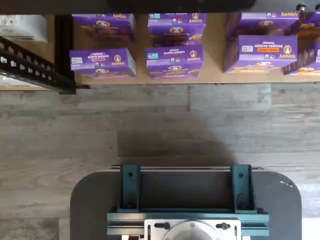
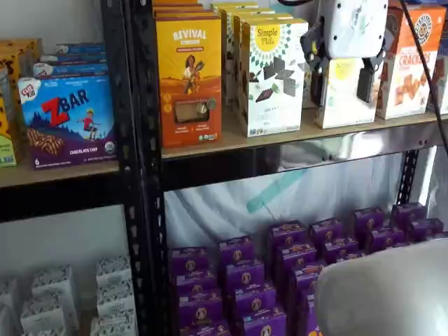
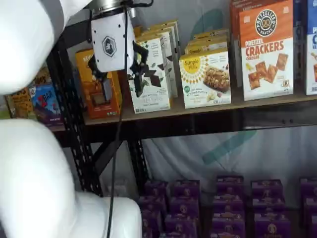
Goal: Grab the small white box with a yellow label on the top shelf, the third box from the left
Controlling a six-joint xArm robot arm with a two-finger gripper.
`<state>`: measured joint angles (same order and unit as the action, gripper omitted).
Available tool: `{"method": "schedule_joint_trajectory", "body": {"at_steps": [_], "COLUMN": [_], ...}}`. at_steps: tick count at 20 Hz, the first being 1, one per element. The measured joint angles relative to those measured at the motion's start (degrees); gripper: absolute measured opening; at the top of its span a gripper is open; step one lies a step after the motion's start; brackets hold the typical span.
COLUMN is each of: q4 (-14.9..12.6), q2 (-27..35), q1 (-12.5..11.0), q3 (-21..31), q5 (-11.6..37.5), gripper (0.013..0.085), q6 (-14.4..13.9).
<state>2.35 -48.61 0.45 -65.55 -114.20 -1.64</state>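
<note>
In a shelf view the tool (image 2: 344, 77) hangs in front of the small white box (image 2: 341, 105), so the white body and black fingers (image 2: 365, 85) cover most of the carton's front; only its lower face and a patch of yellow near the top show between the fingers. A clear gap separates the two fingers, which are spread with nothing between them. In a shelf view the small white box (image 3: 205, 79) is unobstructed: it stands upright on the top shelf (image 3: 198, 113), its printed front facing out toward the cameras, its long axis running along the shelf edge, wider than tall. It sits just right of the taller white Simple Mills box (image 3: 151, 74) and left of the orange cracker box (image 3: 266, 49), with more cartons stacked behind it. The wrist view shows neither the carton nor the fingers, only purple boxes (image 1: 175, 60) on a lower board and the teal mount (image 1: 187, 200).
</note>
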Motion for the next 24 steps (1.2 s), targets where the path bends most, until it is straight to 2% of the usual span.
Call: {"method": "schedule_joint_trajectory", "body": {"at_steps": [2,5,9,12,16,19,20,24], "q4": [1.0,1.0,-0.9,-2.9,-4.6,-4.5,-4.1,-4.2], "q2": [-0.5,-0.6,-1.0,-1.3,-1.2,-0.8,-0.2,1.1], "q1": [-0.9,-0.9,0.0,-0.6,-4.4,-7.5,-9.6,-12.1], "q3": [0.4,0.6,1.2,2.1,3.5,4.1,4.1,4.1], "q5": [0.8,1.0,2.4,4.7,9.1,12.0,13.8,17.1], "gripper": [0.0850,0.0850,0.0850,0.0850,0.0850,0.0850,0.0850,0.0850], "q6": [0.5,0.5,0.4,1.6,5.6,8.5,10.4,12.7]}}
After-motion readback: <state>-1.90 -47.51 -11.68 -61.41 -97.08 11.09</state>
